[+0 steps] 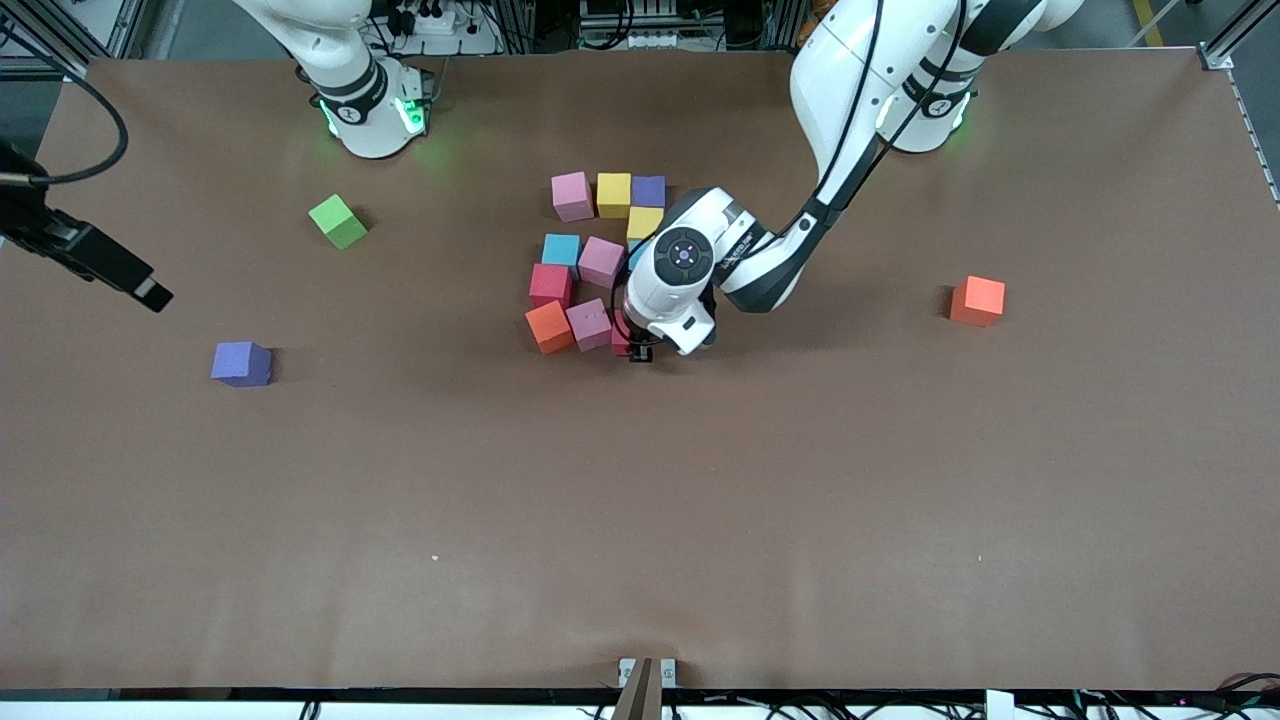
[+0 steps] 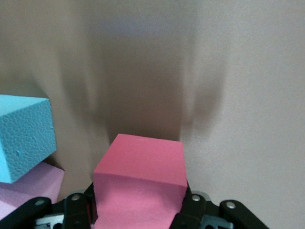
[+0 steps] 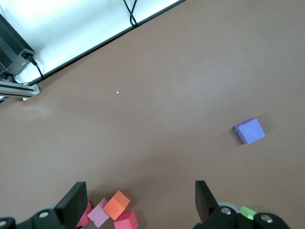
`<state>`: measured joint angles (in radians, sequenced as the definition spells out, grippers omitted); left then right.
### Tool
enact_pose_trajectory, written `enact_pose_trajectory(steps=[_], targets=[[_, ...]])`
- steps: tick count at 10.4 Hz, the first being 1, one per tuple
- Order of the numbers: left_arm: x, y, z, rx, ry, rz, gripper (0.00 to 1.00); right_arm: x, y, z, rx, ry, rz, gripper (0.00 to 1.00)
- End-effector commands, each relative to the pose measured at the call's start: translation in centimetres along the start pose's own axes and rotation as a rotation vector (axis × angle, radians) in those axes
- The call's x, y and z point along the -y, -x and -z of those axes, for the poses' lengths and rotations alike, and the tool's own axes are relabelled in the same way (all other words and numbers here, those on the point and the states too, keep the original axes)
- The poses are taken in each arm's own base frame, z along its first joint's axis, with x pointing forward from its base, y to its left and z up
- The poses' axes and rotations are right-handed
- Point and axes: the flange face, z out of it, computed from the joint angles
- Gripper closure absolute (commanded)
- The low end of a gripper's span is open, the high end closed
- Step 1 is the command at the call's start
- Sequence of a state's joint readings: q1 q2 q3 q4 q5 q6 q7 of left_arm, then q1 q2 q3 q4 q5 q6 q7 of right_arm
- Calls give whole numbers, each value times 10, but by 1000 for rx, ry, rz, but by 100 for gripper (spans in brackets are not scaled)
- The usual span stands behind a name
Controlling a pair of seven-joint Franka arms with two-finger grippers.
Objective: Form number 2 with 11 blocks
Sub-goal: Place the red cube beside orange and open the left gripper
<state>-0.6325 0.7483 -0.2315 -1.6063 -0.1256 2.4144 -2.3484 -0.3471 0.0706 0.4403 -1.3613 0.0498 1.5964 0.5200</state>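
Note:
The blocks lie mid-table in rows shaped like the number 2 [image 1: 601, 261]. Farthest from the front camera are pink [image 1: 572, 195], yellow [image 1: 613, 194] and purple [image 1: 648, 190]. Nearer come a yellow [image 1: 645, 222], then light blue [image 1: 561, 250] and pink, then red [image 1: 550, 285]. The nearest row has orange [image 1: 549, 327] and pink [image 1: 589, 325]. My left gripper [image 1: 640, 352] is shut on a red block [image 2: 139, 171] at that row's end toward the left arm, beside the pink one. Its arm hides part of the middle row. My right gripper [image 3: 138, 202] hangs open high over the table, holding nothing.
A green cube [image 1: 338, 221] and a loose purple cube [image 1: 241, 363] lie toward the right arm's end. A loose orange cube [image 1: 977, 301] sits toward the left arm's end. My black right gripper, with its cable, juts in over the right arm's end.

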Motion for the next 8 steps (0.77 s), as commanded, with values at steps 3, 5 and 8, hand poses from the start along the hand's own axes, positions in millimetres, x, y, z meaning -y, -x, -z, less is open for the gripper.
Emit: enact_pose_trajectory(steps=[3, 5, 8], targets=[[-16, 12, -3, 38, 13, 72, 70, 1, 13, 15, -31, -15, 32, 0], [-22, 12, -6, 41, 18, 93, 67, 0, 12, 14, -30, -15, 31, 0], [-9, 21, -12, 17, 31, 33, 0, 2, 13, 14, -27, -21, 33, 0]])
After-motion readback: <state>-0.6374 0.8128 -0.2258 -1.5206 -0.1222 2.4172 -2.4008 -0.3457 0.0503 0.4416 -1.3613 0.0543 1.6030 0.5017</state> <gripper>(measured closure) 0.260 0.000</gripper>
